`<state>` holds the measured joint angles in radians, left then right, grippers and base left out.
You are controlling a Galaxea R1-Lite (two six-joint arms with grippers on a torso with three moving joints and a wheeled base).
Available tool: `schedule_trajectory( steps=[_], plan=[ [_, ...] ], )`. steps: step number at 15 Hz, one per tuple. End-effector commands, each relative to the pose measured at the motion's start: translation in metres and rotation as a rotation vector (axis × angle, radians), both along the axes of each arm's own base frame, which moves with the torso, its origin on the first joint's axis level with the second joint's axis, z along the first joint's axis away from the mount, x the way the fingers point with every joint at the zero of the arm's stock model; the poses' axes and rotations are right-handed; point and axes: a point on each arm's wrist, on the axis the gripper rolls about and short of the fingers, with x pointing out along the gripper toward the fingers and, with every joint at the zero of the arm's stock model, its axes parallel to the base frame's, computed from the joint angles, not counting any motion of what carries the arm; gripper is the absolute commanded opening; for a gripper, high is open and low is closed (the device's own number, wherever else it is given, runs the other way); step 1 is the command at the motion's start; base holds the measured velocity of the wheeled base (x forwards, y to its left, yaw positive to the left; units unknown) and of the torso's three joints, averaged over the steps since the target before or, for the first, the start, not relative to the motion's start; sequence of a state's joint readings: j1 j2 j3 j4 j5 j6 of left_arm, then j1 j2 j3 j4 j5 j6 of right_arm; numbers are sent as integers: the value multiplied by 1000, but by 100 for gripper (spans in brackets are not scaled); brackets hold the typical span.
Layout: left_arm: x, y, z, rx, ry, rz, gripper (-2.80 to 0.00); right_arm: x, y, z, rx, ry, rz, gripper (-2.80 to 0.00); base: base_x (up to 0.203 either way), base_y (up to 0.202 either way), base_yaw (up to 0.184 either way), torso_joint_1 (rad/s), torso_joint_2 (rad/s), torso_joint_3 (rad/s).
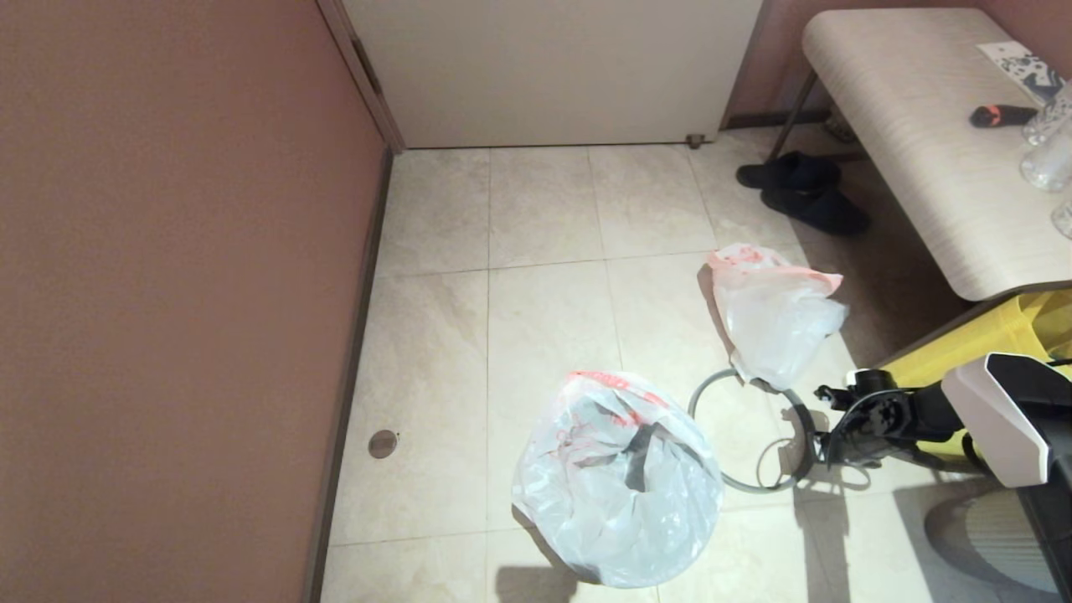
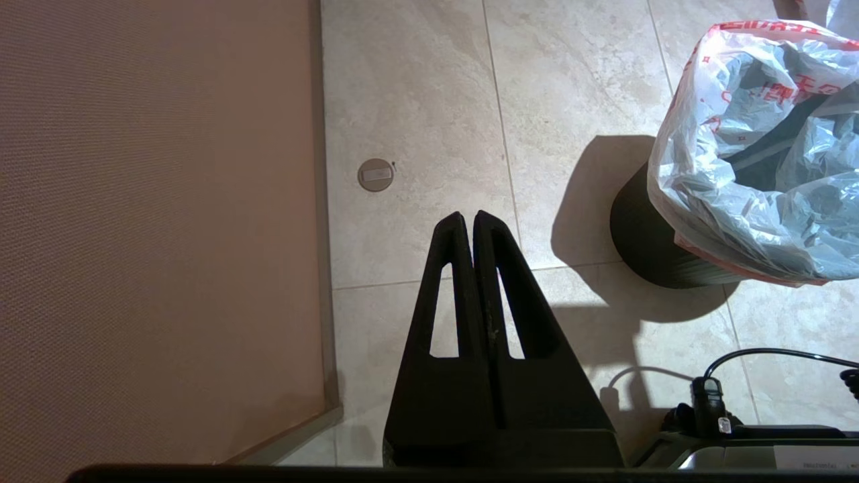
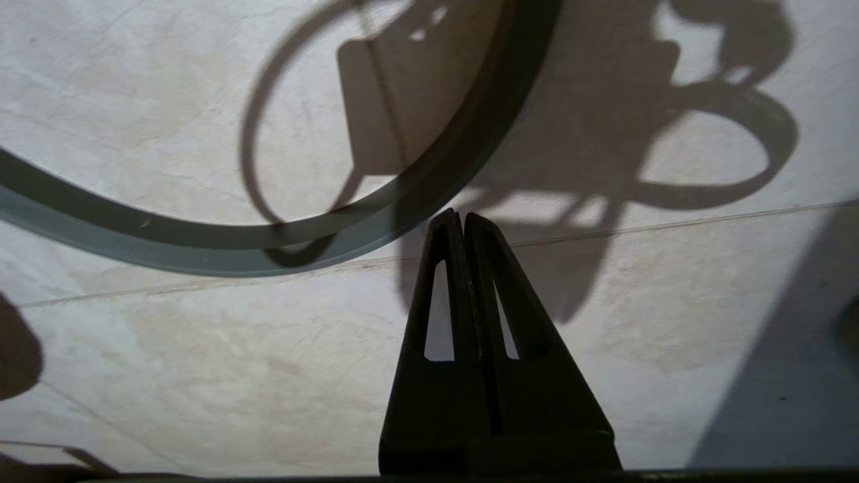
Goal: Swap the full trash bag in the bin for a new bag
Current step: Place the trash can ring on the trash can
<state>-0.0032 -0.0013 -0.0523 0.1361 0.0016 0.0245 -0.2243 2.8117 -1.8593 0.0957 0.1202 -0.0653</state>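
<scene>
The black bin (image 2: 644,241) stands on the tiles at lower centre of the head view. The new bag (image 1: 620,477), translucent white with red print, lines it; its rim hangs down the outside and the dark inside shows through its open mouth. The grey hoop (image 1: 693,410) lies flat on the floor to the bin's right. A puffed white bag with a bunched pink-red top (image 1: 775,314) rests on the hoop's far edge. My right gripper (image 3: 456,216) is shut and empty, its tips just outside the hoop (image 3: 201,245). My left gripper (image 2: 468,218) is shut and empty, above bare tiles between wall and bin.
A brown wall (image 1: 167,293) runs along the left and a white door (image 1: 544,75) closes the far end. A bench (image 1: 921,126) carrying small items stands far right, with black shoes (image 1: 804,188) beside it and a yellow bag (image 1: 988,343) under it. A round floor cap (image 1: 383,443) sits near the wall.
</scene>
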Motion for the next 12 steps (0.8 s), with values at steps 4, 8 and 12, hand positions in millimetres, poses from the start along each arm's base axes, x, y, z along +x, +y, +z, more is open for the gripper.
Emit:
schedule_trajectory(
  steps=[4, 8, 12],
  plan=[
    [0, 0, 0, 0, 3, 0, -280, 13, -3, -15, -58, -37, 93, -280, 0, 0, 0, 0, 0, 0],
    [0, 0, 0, 0, 2, 0, -280, 15, -1, -12, -77, -53, 141, 0, 0, 0, 0, 0, 0, 0],
    [0, 0, 0, 0, 2, 0, -280, 20, -3, -8, -76, -117, 151, 0, 0, 0, 0, 0, 0, 0]
  ],
)
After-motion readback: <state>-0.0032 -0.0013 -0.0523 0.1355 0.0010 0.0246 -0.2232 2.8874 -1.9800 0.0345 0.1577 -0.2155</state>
